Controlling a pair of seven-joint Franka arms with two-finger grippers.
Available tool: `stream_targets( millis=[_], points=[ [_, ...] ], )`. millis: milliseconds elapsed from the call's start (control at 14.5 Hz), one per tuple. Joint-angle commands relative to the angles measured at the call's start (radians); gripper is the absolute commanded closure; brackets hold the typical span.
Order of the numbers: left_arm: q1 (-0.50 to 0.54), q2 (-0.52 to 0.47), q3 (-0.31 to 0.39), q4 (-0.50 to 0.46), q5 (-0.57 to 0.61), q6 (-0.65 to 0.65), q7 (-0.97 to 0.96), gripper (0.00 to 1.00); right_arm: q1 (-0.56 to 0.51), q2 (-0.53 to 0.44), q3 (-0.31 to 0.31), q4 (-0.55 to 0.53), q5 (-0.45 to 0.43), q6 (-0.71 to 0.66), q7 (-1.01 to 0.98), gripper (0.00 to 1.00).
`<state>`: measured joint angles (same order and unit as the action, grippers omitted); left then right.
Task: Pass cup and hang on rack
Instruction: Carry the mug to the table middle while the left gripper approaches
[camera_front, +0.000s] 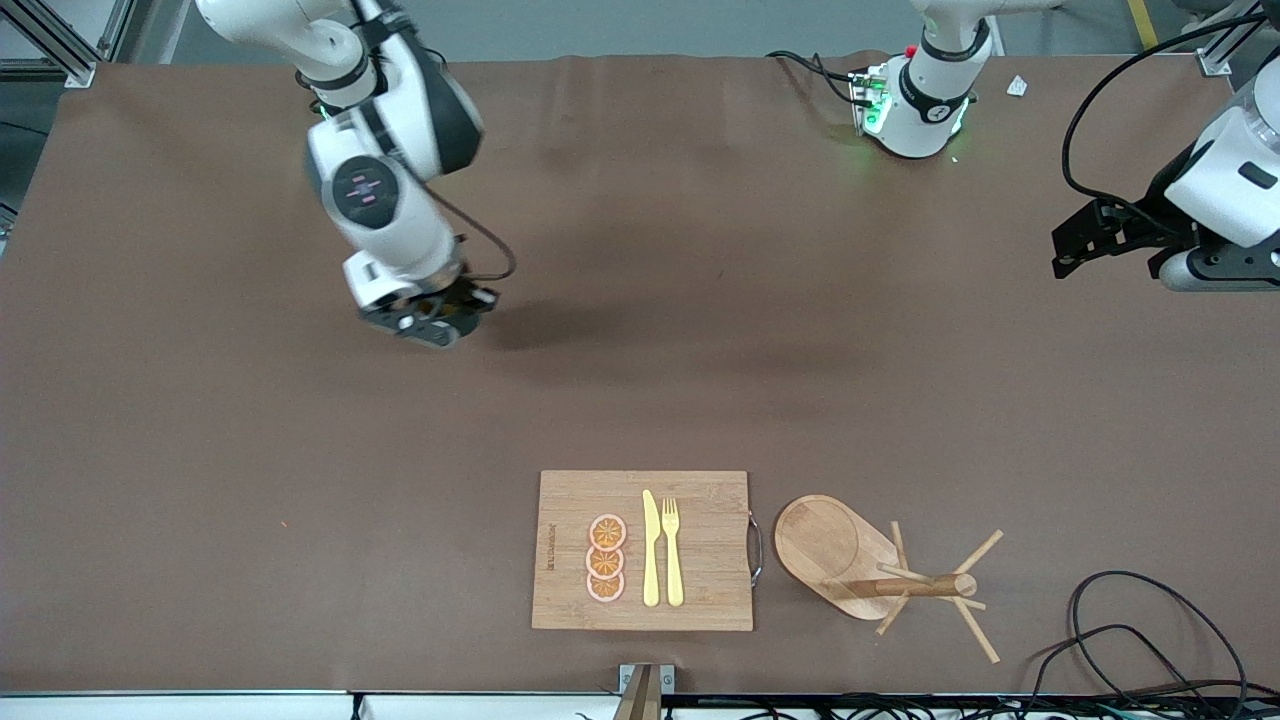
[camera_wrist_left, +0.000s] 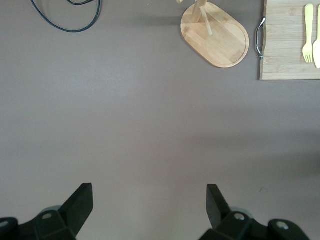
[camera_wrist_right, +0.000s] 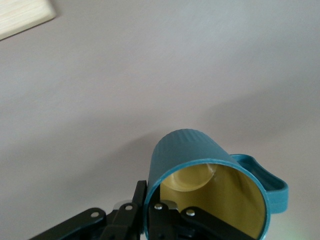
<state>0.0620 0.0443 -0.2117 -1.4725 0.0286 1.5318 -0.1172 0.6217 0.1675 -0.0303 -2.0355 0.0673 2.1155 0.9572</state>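
The right gripper (camera_front: 432, 318) hangs over bare counter (camera_front: 200, 420) toward the right arm's end, well apart from the rack (camera_front: 862, 565), and its fingers (camera_wrist_right: 131, 209) are clamped on the rim of the cup (camera_wrist_right: 210, 192). From the wrist camera the cup shows tilted, its yellow inside facing the lens, one finger inside the wall and one outside, the small handle (camera_wrist_right: 267, 181) sticking out on the side away from the fingers. In the front view the cup itself is hidden under the hand.

The left gripper (camera_wrist_left: 150, 210) waits up in the air at the left arm's end, its fingers spread wide and holding nothing.

To my eye the step in hand is the carry toward a hand-over. Done well, it would bring the cup toward the middle of the counter with the body and handle turned clear, so the left fingers can take the wall without fouling the right ones. The handle needs to stay free, since it must slip over a peg (camera_front: 978, 552). The rack stands beside the cutting board (camera_front: 700, 505), near the front edge.
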Motion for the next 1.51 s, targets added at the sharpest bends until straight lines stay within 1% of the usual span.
stream_targets(
  millis=[0,207,413,482,620,895,1033,1171,1446],
  points=[
    [-0.001,0.000,-0.003,0.006,0.016,-0.001,-0.007,0.00,0.085,0.136,-0.016,0.148,0.067,-0.005,0.170,1.00],
    [-0.005,0.003,-0.003,0.006,0.016,0.002,-0.010,0.00,0.163,0.254,-0.016,0.248,0.144,0.085,0.343,1.00],
    [-0.005,0.016,-0.009,0.006,0.016,0.005,-0.010,0.00,0.225,0.389,-0.016,0.404,0.146,0.092,0.512,1.00],
    [-0.005,0.016,-0.009,0.006,0.014,0.005,-0.010,0.00,0.239,0.424,-0.016,0.441,0.146,0.092,0.567,1.00],
    [-0.007,0.022,-0.011,0.006,0.013,0.010,-0.007,0.00,0.251,0.457,-0.016,0.478,0.147,0.092,0.679,1.00],
    [-0.010,0.025,-0.012,0.008,0.007,0.019,-0.009,0.00,0.288,0.466,-0.016,0.494,0.146,0.093,0.839,1.00],
    [-0.010,0.029,-0.012,0.012,0.007,0.025,-0.007,0.00,0.305,0.480,-0.016,0.515,0.146,0.093,0.883,1.00],
    [-0.010,0.032,-0.014,0.020,0.007,0.027,-0.010,0.00,0.335,0.518,-0.017,0.564,0.141,0.093,0.936,1.00],
    [-0.043,0.084,-0.014,0.055,0.010,0.027,-0.010,0.00,0.340,0.604,-0.020,0.641,0.128,0.093,0.942,1.00]
  ],
)
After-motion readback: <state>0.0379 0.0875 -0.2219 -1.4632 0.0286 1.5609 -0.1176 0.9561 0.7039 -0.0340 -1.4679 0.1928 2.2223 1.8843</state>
